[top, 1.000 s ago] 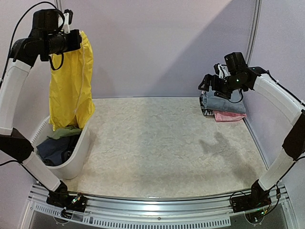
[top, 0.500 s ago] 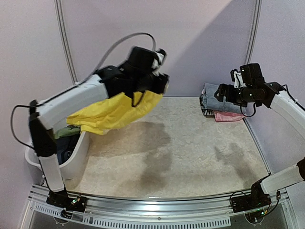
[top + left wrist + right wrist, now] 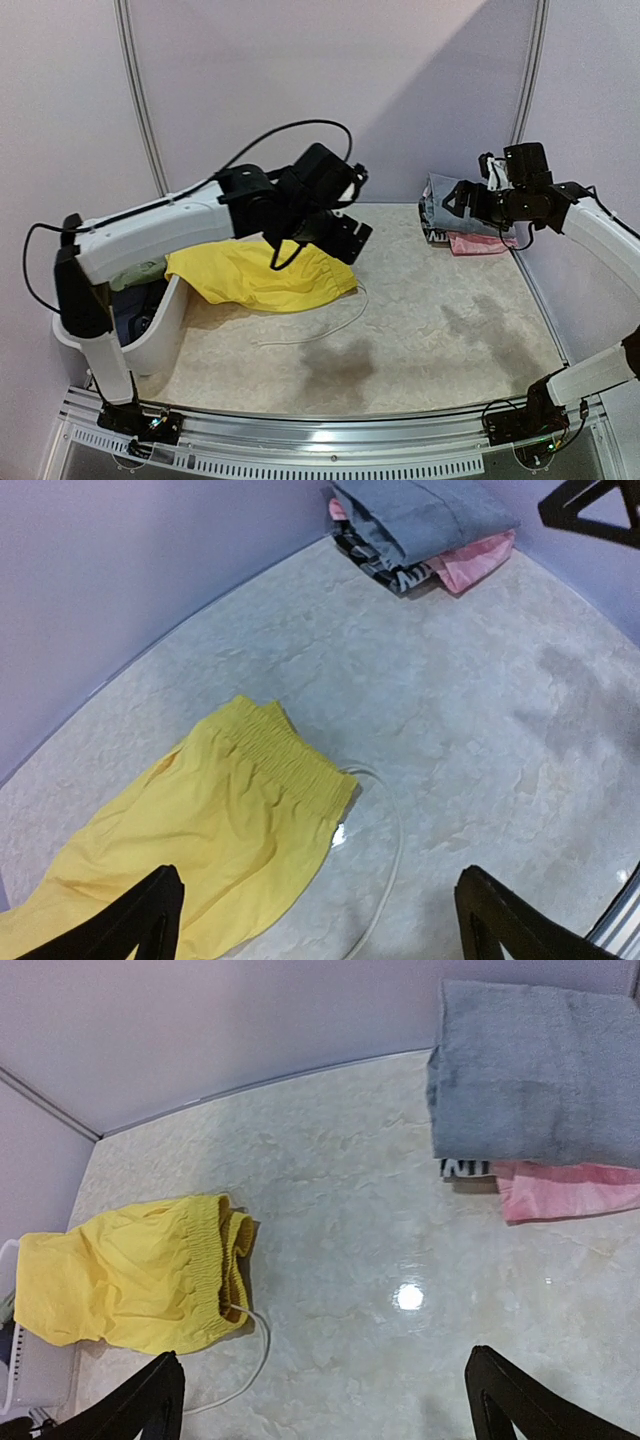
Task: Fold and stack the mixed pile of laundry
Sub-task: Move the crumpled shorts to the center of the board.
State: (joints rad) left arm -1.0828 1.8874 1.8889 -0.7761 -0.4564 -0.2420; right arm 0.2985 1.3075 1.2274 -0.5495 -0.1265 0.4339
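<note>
Within the last second the yellow shorts (image 3: pixel 260 278) were carried from high above the white tub (image 3: pixel 165 335), swung out over the table (image 3: pixel 430 320), and let go. They were now lying crumpled on the table just beside the tub, one end reaching its rim. The left tool (image 3: pixel 348 238) was seen above them with its jaws wide apart and nothing between them. The right tool (image 3: pixel 458 198) was likewise spread and empty, and had been kept close to the folded stack (image 3: pixel 530 1070) in the far right corner.

It may be judged that the shorts had been delivered for folding but not yet flattened, and that more laundry remained to be dealt with.

In the top view an olive-green item (image 3: pixel 140 272) and a dark blue item (image 3: pixel 130 305) were shown inside the tub; only slivers of them were shown by the right wrist camera. In the left wrist view the gathered elastic waistband (image 3: pixel 290 765) and the loose white drawstring (image 3: pixel 390 850) trailing over the table were made plain. In the right wrist view the stack was resolved into a grey piece on top, a black-and-white patterned piece (image 3: pixel 465 1167) under it, and a pink piece (image 3: pixel 570 1190) at the bottom.
</note>
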